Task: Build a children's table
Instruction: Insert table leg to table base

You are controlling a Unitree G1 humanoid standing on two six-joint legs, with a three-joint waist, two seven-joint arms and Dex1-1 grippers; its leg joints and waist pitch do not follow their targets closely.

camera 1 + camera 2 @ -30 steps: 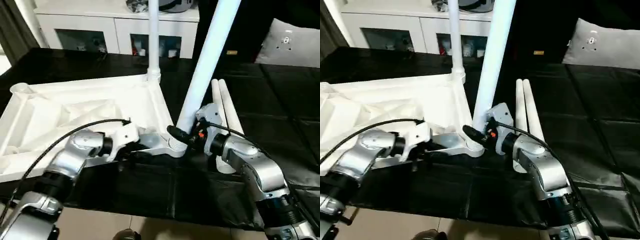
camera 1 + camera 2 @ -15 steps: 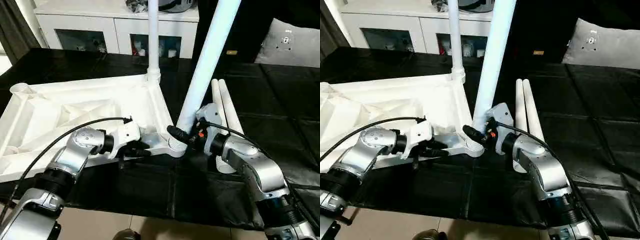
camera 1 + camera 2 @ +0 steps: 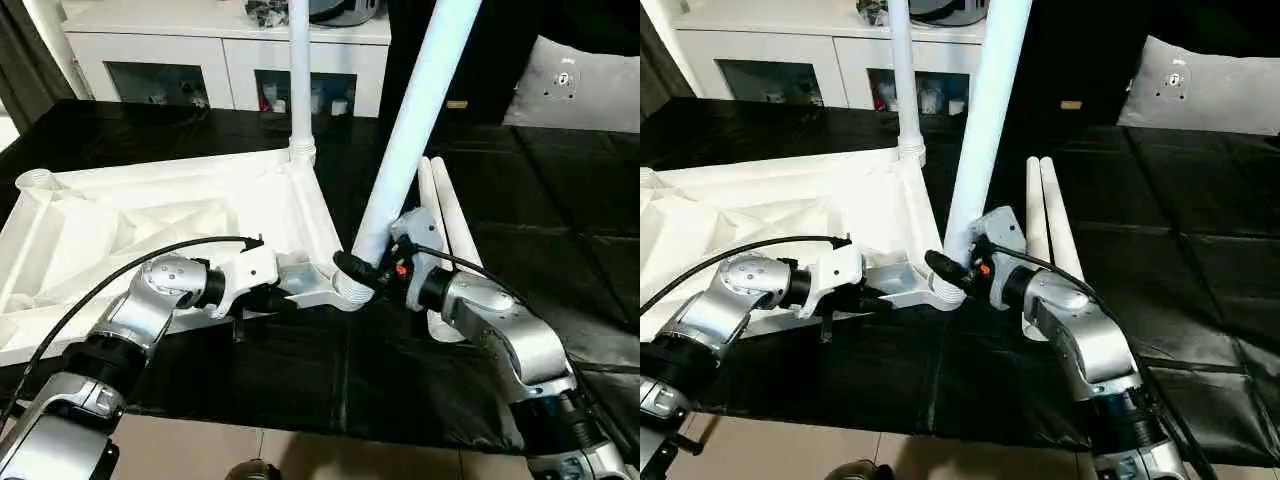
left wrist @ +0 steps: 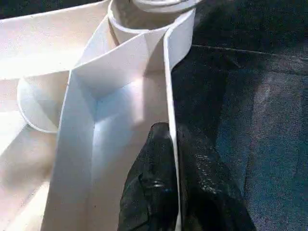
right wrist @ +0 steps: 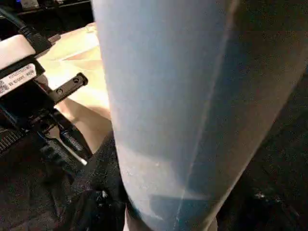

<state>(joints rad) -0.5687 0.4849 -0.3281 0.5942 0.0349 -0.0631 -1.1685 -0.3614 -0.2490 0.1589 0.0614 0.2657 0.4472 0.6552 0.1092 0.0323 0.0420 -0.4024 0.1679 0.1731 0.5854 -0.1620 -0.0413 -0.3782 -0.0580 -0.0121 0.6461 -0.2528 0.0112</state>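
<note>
Inverted table top (image 3: 150, 215), left on the black mat: light, stiff plastic, best held by its thin rim. Left gripper (image 4: 174, 159) pinches the near rim; right gripper (image 3: 372, 277) clasps the slippery leg (image 3: 405, 140) low, at the near-right socket (image 3: 345, 290).

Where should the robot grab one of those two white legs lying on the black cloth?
Probably around the middle of the outer spare leg, coming straight down from above. Both legs lie flat, side by side and touching, so only the top and the outer side are free. The round, tapered tube lets fingers close across its width.
</note>
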